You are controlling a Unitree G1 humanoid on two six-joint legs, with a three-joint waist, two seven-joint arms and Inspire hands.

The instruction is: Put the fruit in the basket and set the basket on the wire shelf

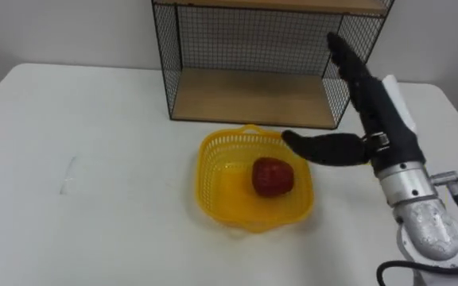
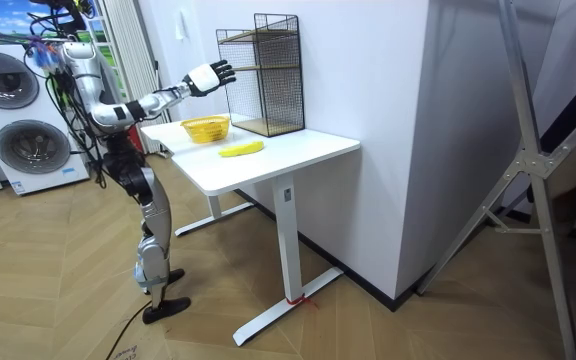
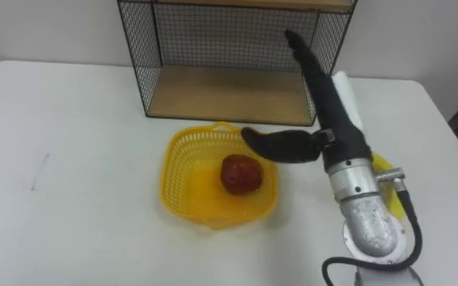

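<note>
A yellow plastic basket (image 1: 207, 189) sits on the white table in front of the wire shelf (image 1: 253, 99). A dark red fruit (image 1: 272, 176) lies inside the basket, toward its right side. My right hand (image 1: 378, 115) hangs above the table just right of the basket. It is open, with straight fingers pointing at the shelf's right corner and the thumb reaching left over the basket's right rim. It holds nothing. A banana (image 2: 240, 149) lies on the table beside the basket, and a bit of it shows under my forearm (image 3: 382, 165).
The wire shelf has a wooden bottom board and a wooden upper board (image 1: 277, 5), with mesh sides and back. The white table (image 1: 94, 159) stretches wide to the left. In the room view I stand at the table's long side, with washing machines (image 2: 8, 110) behind me.
</note>
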